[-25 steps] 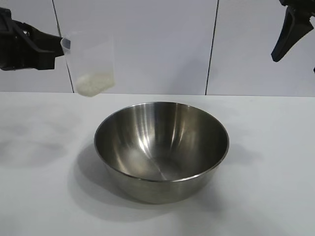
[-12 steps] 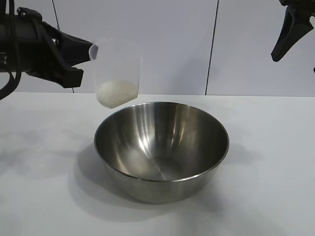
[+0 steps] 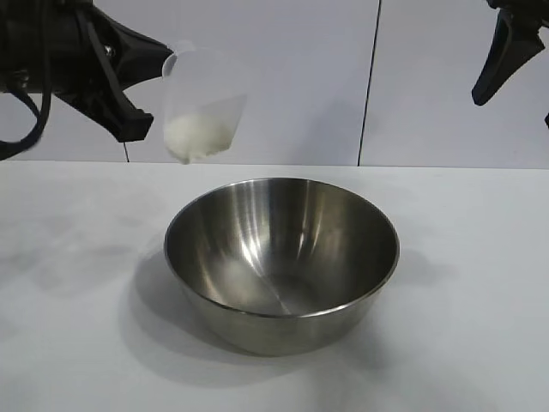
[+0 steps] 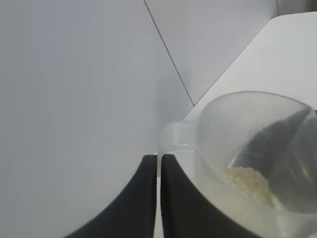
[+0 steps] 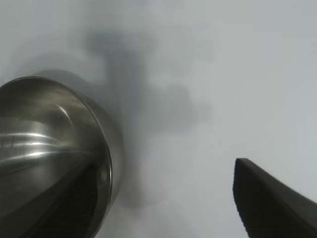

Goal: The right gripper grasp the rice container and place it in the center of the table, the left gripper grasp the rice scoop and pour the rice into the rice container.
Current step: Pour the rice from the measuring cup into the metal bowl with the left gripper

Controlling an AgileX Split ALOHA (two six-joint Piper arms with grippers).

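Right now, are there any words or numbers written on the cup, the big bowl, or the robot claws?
None can be read in any view.
The rice scoop: clear plastic, no markings show.
The rice container: plain shiny steel, no label or stamp visible.
The left gripper and right gripper: plain black fingers, no lettering seen.
The table and the wall behind: blank.

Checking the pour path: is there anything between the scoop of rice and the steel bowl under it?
Nothing. In the exterior view only open air and the white wall behind separate the scoop, held by the left gripper, from the bowl; no grains are falling.
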